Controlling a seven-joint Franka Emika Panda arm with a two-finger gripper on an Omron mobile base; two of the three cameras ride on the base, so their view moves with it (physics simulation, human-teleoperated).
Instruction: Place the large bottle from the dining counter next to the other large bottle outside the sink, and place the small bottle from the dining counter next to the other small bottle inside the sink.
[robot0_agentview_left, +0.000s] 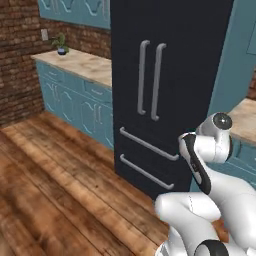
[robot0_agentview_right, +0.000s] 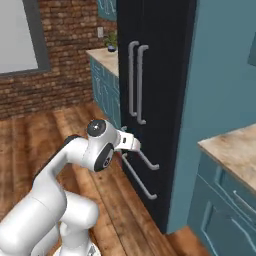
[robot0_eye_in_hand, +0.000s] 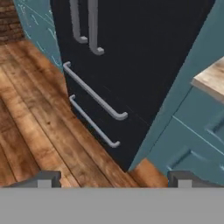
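Observation:
My gripper (robot0_eye_in_hand: 113, 180) is open, with nothing between its two dark fingertips (robot0_eye_in_hand: 43, 179). It points down at the lower drawers of a black fridge (robot0_eye_in_hand: 131, 57) and at the wooden floor (robot0_eye_in_hand: 30, 131) in front of it. In the right base view the gripper (robot0_agentview_right: 131, 144) is held out well short of the fridge's drawer handles (robot0_agentview_right: 142, 170). The large bottles, the small bottles, the dining counter and the sink are out of view.
The tall black fridge (robot0_agentview_left: 165, 90) stands straight ahead between teal cabinets. A beige counter (robot0_agentview_left: 80, 65) with a small potted plant (robot0_agentview_left: 61, 46) runs along the brick wall to the left. Another counter corner (robot0_agentview_right: 235, 150) juts out on the right. Open wooden floor (robot0_agentview_left: 50, 175) lies to the left.

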